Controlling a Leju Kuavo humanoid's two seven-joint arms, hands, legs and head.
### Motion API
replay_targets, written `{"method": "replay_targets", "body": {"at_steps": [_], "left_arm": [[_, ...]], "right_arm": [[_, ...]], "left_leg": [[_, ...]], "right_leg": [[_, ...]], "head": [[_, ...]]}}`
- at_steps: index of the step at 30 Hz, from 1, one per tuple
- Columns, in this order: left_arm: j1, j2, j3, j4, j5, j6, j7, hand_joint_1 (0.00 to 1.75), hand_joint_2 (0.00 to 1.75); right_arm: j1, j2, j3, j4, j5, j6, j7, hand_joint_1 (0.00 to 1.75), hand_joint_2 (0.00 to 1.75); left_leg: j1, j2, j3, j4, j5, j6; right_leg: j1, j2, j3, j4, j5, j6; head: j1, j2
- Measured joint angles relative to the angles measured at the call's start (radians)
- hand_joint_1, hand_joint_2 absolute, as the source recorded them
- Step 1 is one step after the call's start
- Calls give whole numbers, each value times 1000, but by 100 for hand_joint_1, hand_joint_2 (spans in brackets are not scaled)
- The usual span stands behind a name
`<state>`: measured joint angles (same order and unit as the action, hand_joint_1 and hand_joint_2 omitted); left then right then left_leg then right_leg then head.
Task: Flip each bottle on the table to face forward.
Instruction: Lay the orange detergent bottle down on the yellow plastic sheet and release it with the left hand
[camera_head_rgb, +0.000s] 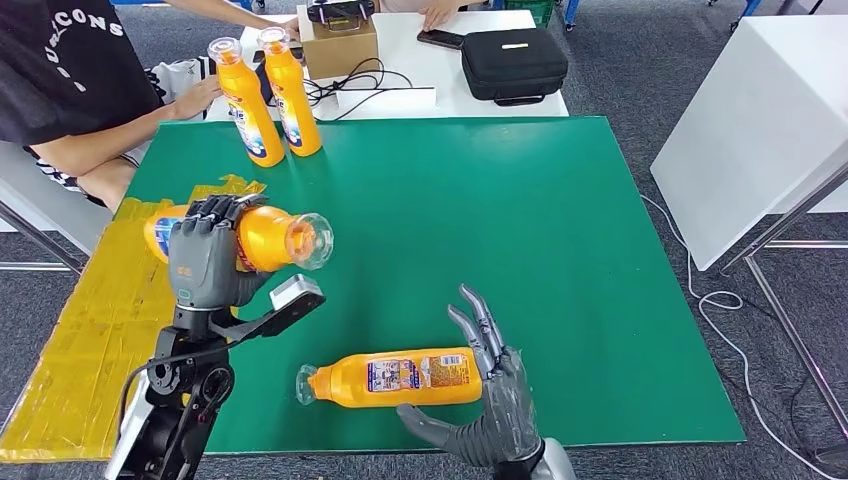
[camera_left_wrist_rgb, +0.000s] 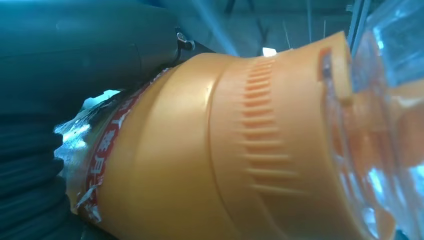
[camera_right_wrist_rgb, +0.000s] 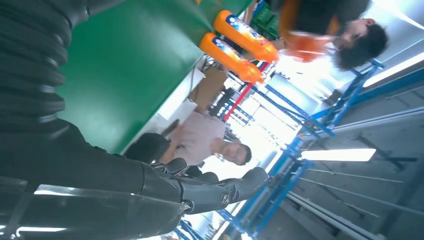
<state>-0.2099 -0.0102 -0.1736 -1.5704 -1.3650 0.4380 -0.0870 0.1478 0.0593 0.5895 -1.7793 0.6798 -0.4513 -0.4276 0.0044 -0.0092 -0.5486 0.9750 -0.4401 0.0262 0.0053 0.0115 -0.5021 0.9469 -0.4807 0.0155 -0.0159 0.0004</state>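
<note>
Head view, left side of frame: yellow taped sheet (camera_head_rgb: 75, 330) along the left edge of the green table (camera_head_rgb: 560, 230). Person (camera_head_rgb: 70, 90) seated at upper left, one hand touching the nearer of two upright orange bottles (camera_head_rgb: 245, 100) at the table's far left corner; second upright bottle (camera_head_rgb: 290, 92) just beside it, both with clear caps up.

Left-centre: left hand (camera_head_rgb: 207, 255) wrapped around a third orange bottle (camera_head_rgb: 262, 238), fingers curled over its body, bottle held lying sideways with clear cap pointing toward frame right, lifted off the green surface or just above it, cannot tell which. In the left wrist view the same bottle (camera_left_wrist_rgb: 225, 150) is close up: orange shoulder with ribbed grip marks, clear cap at frame right, torn label edge beside the dark fingers (camera_left_wrist_rgb: 30, 165).

Lower centre: fourth bottle (camera_head_rgb: 400, 377) lying flat on the table near the front edge, cap toward frame left, back label with small print facing up.

Lower centre-right: right hand (camera_head_rgb: 490, 400) open, fingers spread, palm well above the table, not touching the lying bottle, thumb just below it in the frame, not gripping. In the right wrist view its fingers (camera_right_wrist_rgb: 215, 187) are extended, holding nothing.

Top of frame, beyond the green table: white table (camera_head_rgb: 440, 75) with cardboard box (camera_head_rgb: 340, 42), cables, phone (camera_head_rgb: 440, 39), black case (camera_head_rgb: 514, 63).
</note>
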Motion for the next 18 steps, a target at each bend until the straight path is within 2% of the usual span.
{"method": "replay_targets", "body": {"at_steps": [2, 4, 7, 11, 15, 18], "left_arm": [[-48, 35, -16, 51, -133, -27, 129, 175, 175], [-114, 78, -67, 113, -186, -91, 254, 175, 175], [-220, 131, -163, 227, -198, -177, 352, 175, 175], [-328, 143, -218, 408, -204, -275, 327, 175, 175], [-403, 127, -204, 582, -204, -343, 286, 166, 175], [-448, 114, -167, 685, -194, -422, 287, 162, 175]], "right_arm": [[4, -11, 8, -28, 21, 7, 10, 0, 175], [3, -20, 16, -49, 51, 13, 30, 0, 175], [-2, -33, 24, -70, 96, 21, 64, 0, 175], [-8, -46, 30, -95, 148, 26, 108, 0, 175], [-9, -58, 33, -120, 147, 46, 134, 0, 175], [-14, -63, 33, -130, 118, 79, 147, 0, 175]], "left_leg": [[0, 0, 0, 0, 1, -1], [0, 0, 1, 0, 1, -1], [0, 0, 0, 0, 2, -1], [0, 1, 0, 0, 2, -1], [0, 2, 0, 0, 2, -1], [0, 1, -1, 0, 2, -1]], "right_leg": [[0, 0, 0, 0, 0, 0], [0, 0, 0, 0, 0, 0], [0, 0, 0, 0, 2, -3], [0, 1, 0, 1, 2, -3], [0, 1, -1, 1, 3, -3], [0, 1, -1, 1, 3, -3]], "head": [[0, 0], [0, 0], [0, 0], [0, 0], [0, 0], [0, 0]]}}
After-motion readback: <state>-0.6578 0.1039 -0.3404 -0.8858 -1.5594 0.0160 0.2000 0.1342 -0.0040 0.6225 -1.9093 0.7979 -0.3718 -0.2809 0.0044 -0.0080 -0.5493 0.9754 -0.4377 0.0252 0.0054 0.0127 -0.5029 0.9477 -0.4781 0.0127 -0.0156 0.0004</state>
